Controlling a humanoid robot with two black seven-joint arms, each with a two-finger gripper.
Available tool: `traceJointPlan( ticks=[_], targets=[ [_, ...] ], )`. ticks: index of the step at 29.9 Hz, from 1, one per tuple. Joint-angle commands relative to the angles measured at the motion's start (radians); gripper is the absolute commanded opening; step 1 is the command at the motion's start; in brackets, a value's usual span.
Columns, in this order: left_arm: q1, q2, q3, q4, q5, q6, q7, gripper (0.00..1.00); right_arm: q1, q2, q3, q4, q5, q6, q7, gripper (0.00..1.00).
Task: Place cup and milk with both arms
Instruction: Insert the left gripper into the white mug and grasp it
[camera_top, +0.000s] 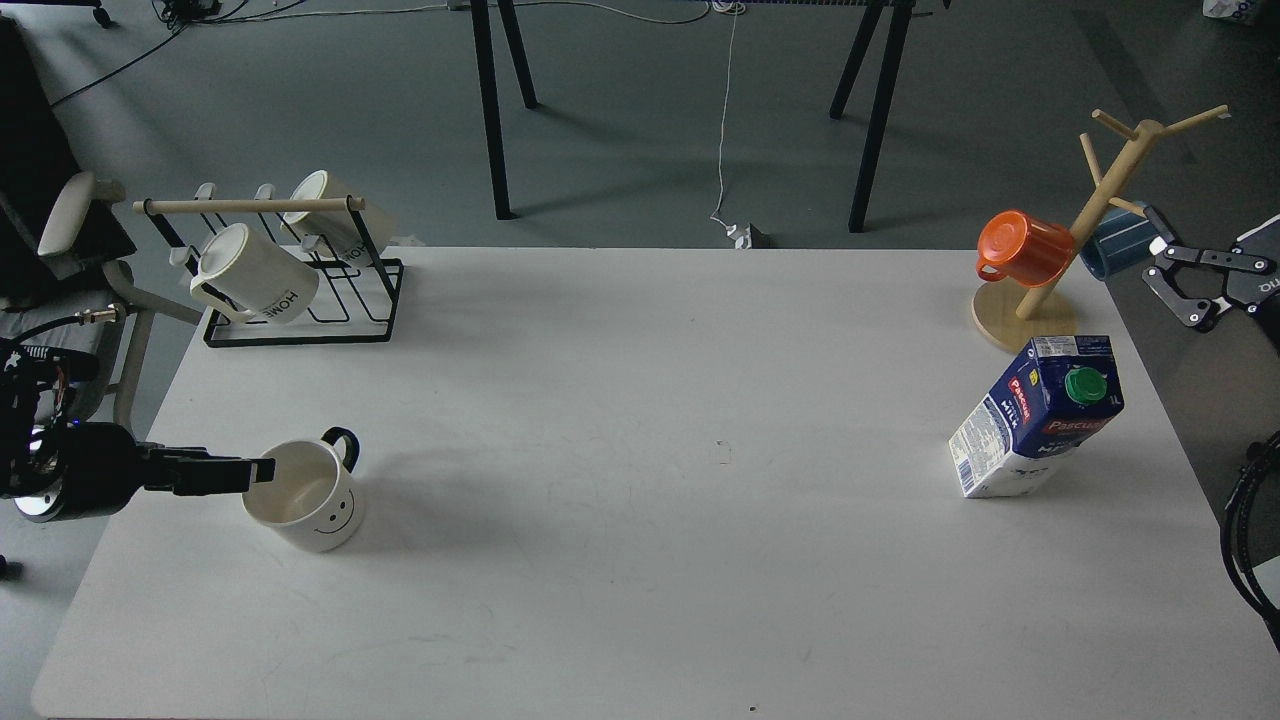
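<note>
Head view shows a white table (640, 560) filling most of the frame. At lower left stands the cup (305, 494), a white mug with a black handle at its upper right and a smiley face on the side turned toward the camera. The left gripper (255, 472) comes in from the left edge, reaching level to the mug's rim; its tip is at the rim's left edge, but seen dark and end-on, so whether its fingers are apart or clamped on the rim I cannot tell.

At right of centre the milk (1040, 415), a blue and white Pascual carton with a green cap (1085, 386), stands upright on the table (it looks tilted from this angle). The right gripper (1180, 290) is at the far right edge, off the table's side and well apart from the carton, its two black fingers spread.

Just above the carton a wooden mug tree (1090, 215) carries an orange cup (1022, 248) and a blue cup (1118, 250). In the upper left a black wire rack (300, 320) holds two cream HOME mugs (255, 275).
</note>
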Motion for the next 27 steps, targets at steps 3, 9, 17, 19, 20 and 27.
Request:
traceJointPlan(
  ticks=[3,9,17,19,20,27],
  targets=[
    [-0.017,-0.036,0.000,0.029,0.000,0.000,0.000,1.00,-0.001,0.000,0.000,0.000,0.000,0.002,0.001,0.99],
    [-0.027,-0.079,0.000,0.064,0.042,0.000,0.000,1.00,-0.001,-0.003,0.002,0.000,0.000,0.002,0.001,0.99],
    [-0.035,-0.107,0.000,0.092,0.043,0.000,0.000,1.00,-0.001,-0.008,0.006,0.000,0.000,0.002,0.001,0.99],
    [-0.035,-0.108,0.000,0.093,0.043,0.000,0.000,1.00,-0.001,-0.008,0.008,0.000,0.000,0.002,0.001,0.99],
    [-0.035,-0.110,0.000,0.093,0.043,0.000,0.000,1.00,-0.002,-0.008,0.008,0.000,0.000,0.002,0.001,0.99],
    [-0.035,-0.153,0.001,0.124,0.051,0.000,0.000,0.97,-0.002,-0.008,0.008,0.000,0.000,0.002,0.003,0.99]
  ],
)
